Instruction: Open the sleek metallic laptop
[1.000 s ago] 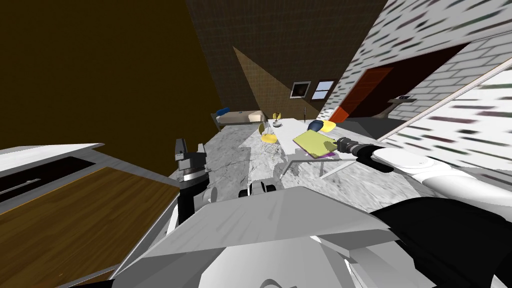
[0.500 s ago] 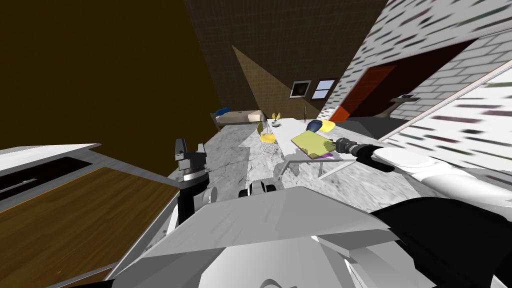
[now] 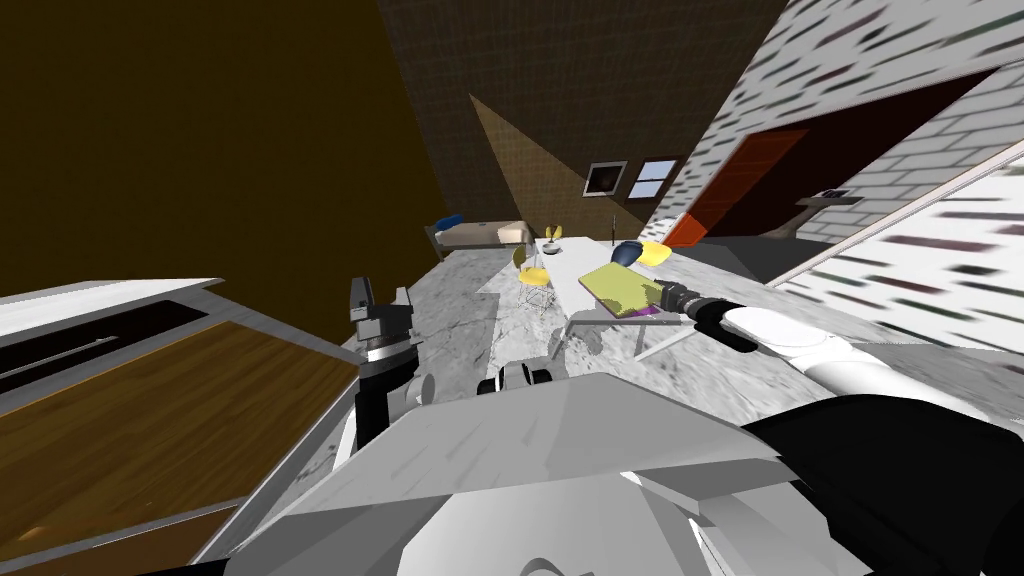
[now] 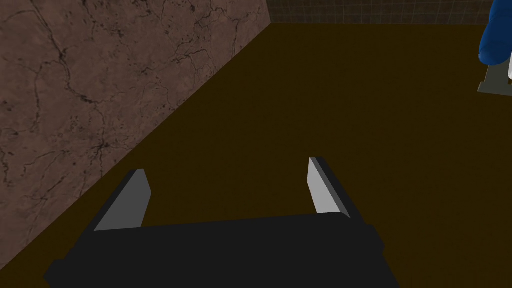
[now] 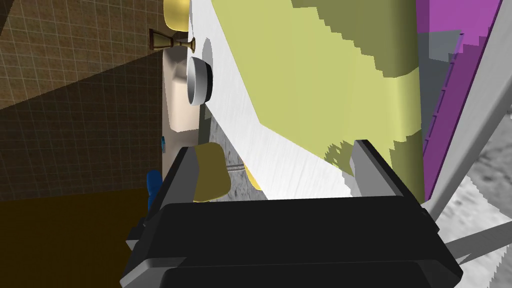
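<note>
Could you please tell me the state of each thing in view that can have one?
Laptop, appears partly open: yellow-green lid lifted a little off its purple base.
Right gripper, open, fingers at the lid's near edge, not closed on it.
Left gripper, open, holding nothing.

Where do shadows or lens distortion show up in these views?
Head view: the wide lens splays the brick wall toward the corner; a lit wedge cuts the back wall. Right wrist view: a jagged, stair-stepped shadow crosses the yellow-green laptop lid. Left wrist view: dim.
</note>
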